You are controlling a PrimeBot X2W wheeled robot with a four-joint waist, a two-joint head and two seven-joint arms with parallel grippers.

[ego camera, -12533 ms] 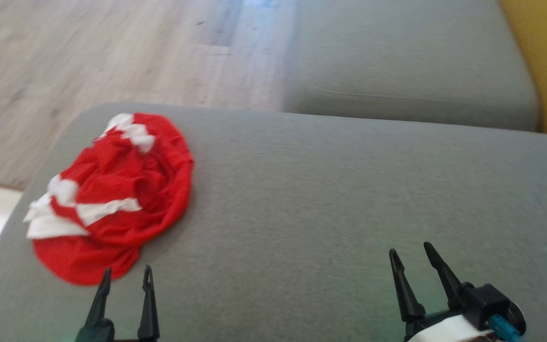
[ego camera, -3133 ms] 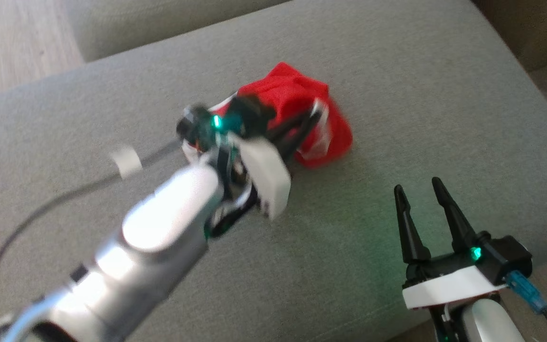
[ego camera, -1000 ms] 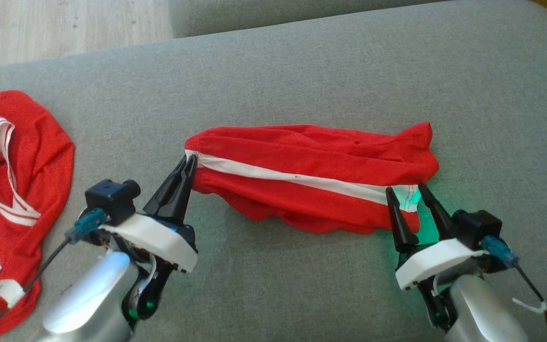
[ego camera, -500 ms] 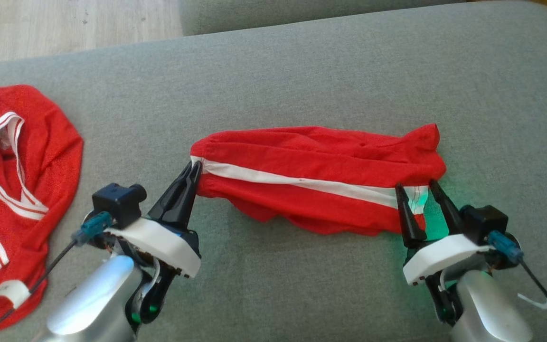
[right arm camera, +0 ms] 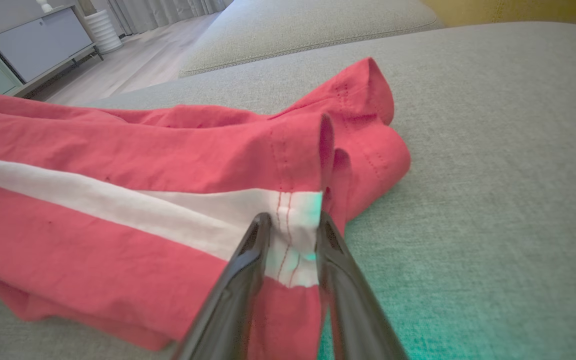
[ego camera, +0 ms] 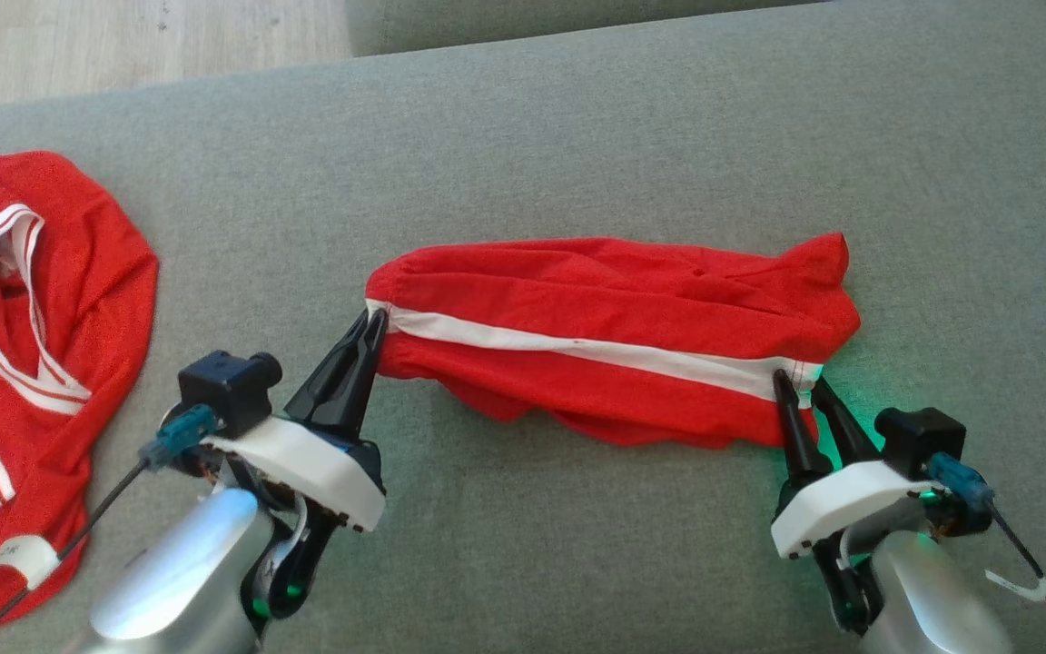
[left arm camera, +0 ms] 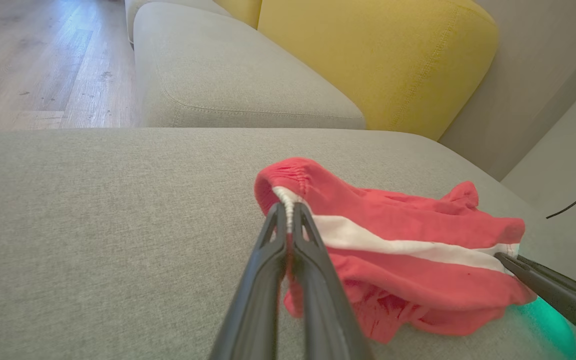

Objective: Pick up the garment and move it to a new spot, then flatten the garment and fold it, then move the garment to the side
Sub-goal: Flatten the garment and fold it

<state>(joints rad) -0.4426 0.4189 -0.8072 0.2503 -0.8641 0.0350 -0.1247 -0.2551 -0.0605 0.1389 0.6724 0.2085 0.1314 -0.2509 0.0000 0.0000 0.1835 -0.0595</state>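
The garment (ego camera: 614, 345) is a pair of red shorts with a white side stripe, stretched left to right across the grey sofa seat (ego camera: 577, 136). My left gripper (ego camera: 376, 318) is shut on the gathered waistband end, which the left wrist view shows pinched between the fingers (left arm camera: 288, 207). My right gripper (ego camera: 797, 381) straddles the stitched white hem at the other end. In the right wrist view its fingers (right arm camera: 293, 222) stand narrowed, a gap still between them with the hem (right arm camera: 290, 235) in it. The same gripper (left arm camera: 505, 257) shows at the garment's (left arm camera: 408, 235) far end.
A second red garment with white trim (ego camera: 33, 363) lies on the seat at the far left. Wooden floor (ego camera: 123, 36) runs beyond the sofa's back edge. A yellow cushion (left arm camera: 378, 60) and another grey seat (left arm camera: 228, 75) stand behind.
My right gripper's fingers have drawn closer together around the white hem. The left gripper keeps its hold on the waistband. The head view has shifted slightly.
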